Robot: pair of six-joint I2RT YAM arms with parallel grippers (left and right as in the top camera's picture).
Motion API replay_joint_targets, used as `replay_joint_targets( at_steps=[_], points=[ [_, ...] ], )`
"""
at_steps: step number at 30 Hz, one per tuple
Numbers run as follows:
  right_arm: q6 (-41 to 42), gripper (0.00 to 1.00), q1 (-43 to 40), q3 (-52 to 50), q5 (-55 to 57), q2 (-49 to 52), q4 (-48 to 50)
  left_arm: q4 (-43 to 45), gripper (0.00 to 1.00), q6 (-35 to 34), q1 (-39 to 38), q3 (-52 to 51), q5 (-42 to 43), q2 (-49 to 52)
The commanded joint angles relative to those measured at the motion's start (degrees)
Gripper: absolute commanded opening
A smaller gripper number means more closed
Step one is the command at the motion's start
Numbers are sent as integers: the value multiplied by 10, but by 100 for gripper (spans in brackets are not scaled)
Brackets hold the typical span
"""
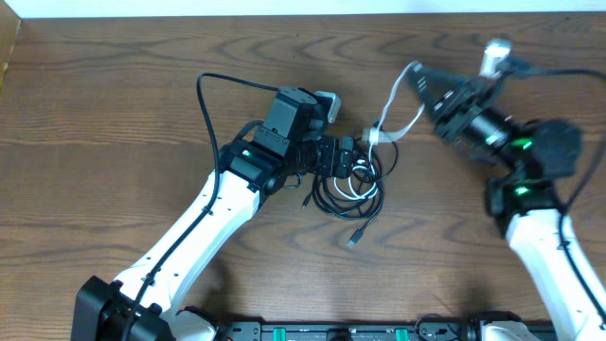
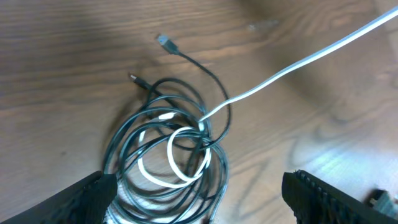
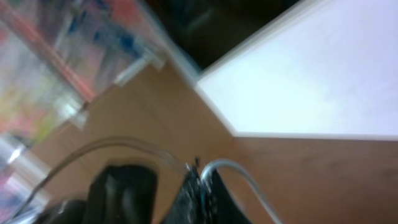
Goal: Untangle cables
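Where left hand (image 2: 198, 186) hovers, cables (image 1: 352, 188) coil beneath.

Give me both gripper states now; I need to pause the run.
Left gripper: open, holding nothing.
Right gripper: closed on the thin white cable.

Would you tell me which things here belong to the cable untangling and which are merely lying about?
Belonging to the job: white cable, held by the right gripper; black cables, coiled around it; left gripper, open over them.
Just there: thick black arm cord; wooden table.
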Motion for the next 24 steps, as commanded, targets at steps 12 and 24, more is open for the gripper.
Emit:
replay_joint_targets(
  at_steps=[12, 24],
  points=[
    [-297, 13, -96, 138, 259, 3, -591, -3, 91, 12, -1, 2, -43, 4],
    [-371, 59, -18, 129, 264, 7, -764, -3, 91, 12, -1, 2, -147, 4]
  ],
)
